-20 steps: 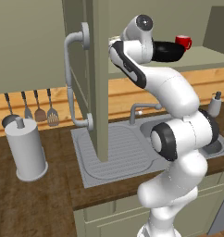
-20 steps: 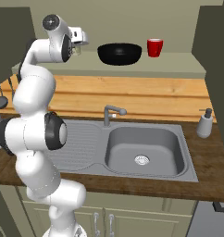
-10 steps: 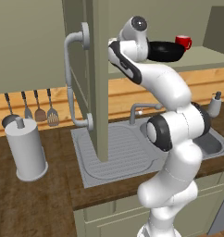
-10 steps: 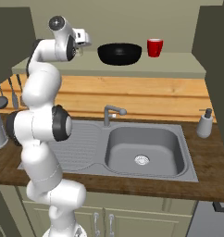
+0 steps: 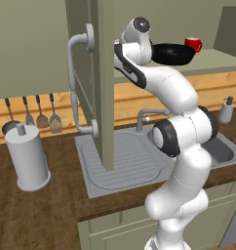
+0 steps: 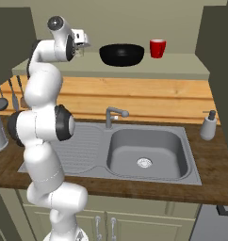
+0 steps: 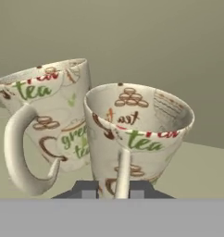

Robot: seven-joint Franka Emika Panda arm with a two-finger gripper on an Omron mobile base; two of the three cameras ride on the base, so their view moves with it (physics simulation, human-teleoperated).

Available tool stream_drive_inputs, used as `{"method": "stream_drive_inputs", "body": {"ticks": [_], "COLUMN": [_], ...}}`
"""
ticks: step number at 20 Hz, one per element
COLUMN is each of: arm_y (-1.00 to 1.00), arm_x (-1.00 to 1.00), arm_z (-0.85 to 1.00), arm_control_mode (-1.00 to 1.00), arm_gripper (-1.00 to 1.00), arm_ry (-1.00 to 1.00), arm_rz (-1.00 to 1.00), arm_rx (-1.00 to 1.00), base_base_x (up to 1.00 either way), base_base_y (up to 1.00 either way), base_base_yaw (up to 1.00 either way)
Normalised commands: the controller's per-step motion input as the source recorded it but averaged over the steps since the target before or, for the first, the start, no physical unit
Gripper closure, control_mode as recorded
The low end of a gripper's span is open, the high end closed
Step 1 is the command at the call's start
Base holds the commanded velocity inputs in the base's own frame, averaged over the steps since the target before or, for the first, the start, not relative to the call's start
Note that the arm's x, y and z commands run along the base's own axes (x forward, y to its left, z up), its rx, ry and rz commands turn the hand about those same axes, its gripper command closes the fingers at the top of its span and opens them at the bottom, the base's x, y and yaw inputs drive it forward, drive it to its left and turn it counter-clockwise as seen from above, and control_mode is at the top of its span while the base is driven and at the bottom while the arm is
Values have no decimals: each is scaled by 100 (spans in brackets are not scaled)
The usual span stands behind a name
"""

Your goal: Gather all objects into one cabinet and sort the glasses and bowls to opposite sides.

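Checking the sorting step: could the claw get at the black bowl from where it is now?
Probably not: the bowl sits open on the shelf, but with two printed cups between it and the claw; only the red mug stands beyond.

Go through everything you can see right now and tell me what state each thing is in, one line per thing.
cabinet door: swung open.
black bowl: upright on the cabinet shelf, empty as far as visible.
red mug: upright, right of the bowl, apart from it.
near printed cup: upright, close in front of the gripper.
far printed cup: upright, beside the near cup.
gripper: jaws' state unclear.
sink basin: empty, tap not running.
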Motion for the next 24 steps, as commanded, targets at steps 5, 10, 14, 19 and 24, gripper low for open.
{"method": "stream_drive_inputs", "body": {"ticks": [5,10,14,19,24], "arm_y": [4,-1,0,0,-3], "arm_x": [3,11,-1,-89,-100], "arm_z": [-8,0,17,35,1], "arm_control_mode": [-100,-100,-100,-100,-100], "arm_gripper": [-100,-100,-100,-100,-100], "arm_ry": [0,0,-2,-9,-5], "arm_rz": [-1,-3,-4,-4,-3], "arm_rx": [0,2,0,4,7], "base_base_x": [0,0,0,0,0], "base_base_y": [0,0,0,0,0], "base_base_yaw": [0,0,0,0,0]}}
